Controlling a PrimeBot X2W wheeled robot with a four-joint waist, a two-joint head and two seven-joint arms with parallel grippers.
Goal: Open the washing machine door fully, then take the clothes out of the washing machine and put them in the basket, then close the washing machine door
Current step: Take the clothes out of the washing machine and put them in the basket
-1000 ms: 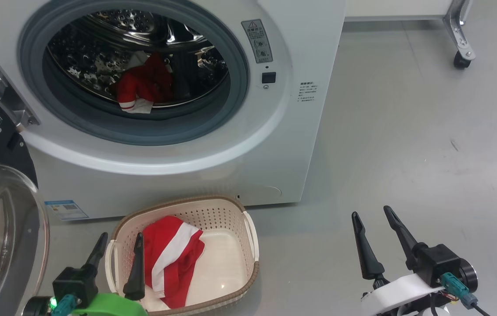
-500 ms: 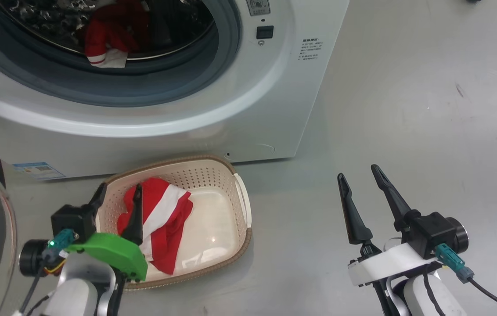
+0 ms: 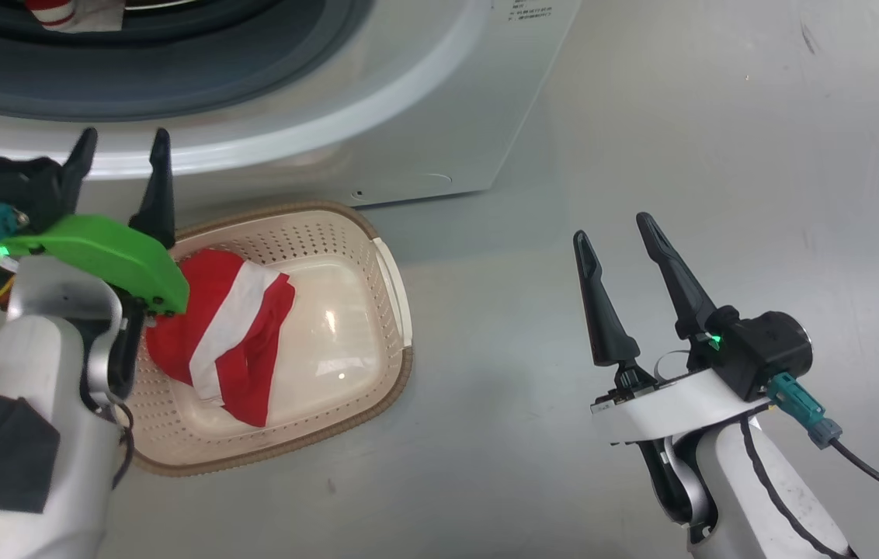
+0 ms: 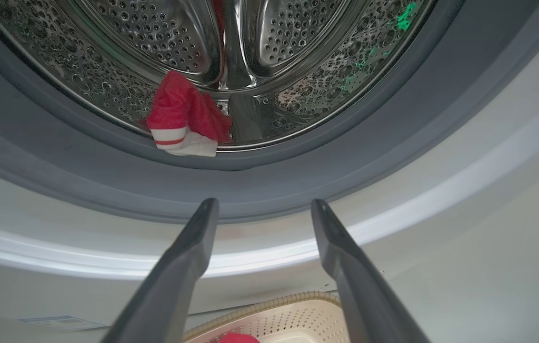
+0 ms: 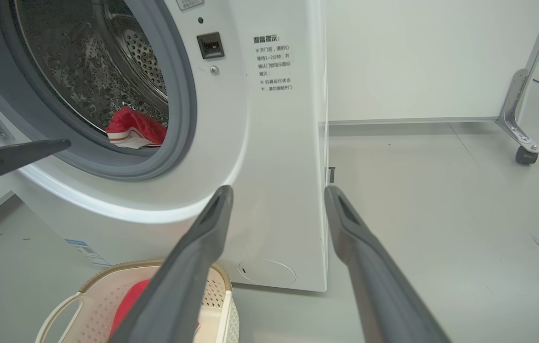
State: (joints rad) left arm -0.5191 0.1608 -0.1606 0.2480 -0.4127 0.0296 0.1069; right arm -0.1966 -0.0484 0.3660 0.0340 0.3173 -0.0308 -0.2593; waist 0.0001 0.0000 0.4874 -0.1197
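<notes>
**A:** How do the clothes [image 3: 222, 334] look?

**B:** Bright red with a broad white stripe. One piece lies crumpled in the basket [image 3: 402, 310], which stands on the floor [image 3: 719, 140] just in front of the washing machine [image 3: 424, 116], below its opening. A second garment [image 4: 184, 119], red with a white cuff, lies at the front lip of the machine's drum [image 4: 298, 38].

**A:** Which view gives you that one?

**B:** The left wrist view shows it whole, above the grey gasket [image 4: 393, 119]. The head view catches just a scrap. The right wrist view adds a castor leg [image 5: 522, 143] well off to the machine's right.

**A:** Grippers, and room to move?

**B:** The left gripper [image 3: 123, 138] has its fingers spread and holds nothing, close before the machine's front rim. The right gripper [image 3: 612, 227], likewise spread and empty, is over bare floor to the machine's right.
</notes>
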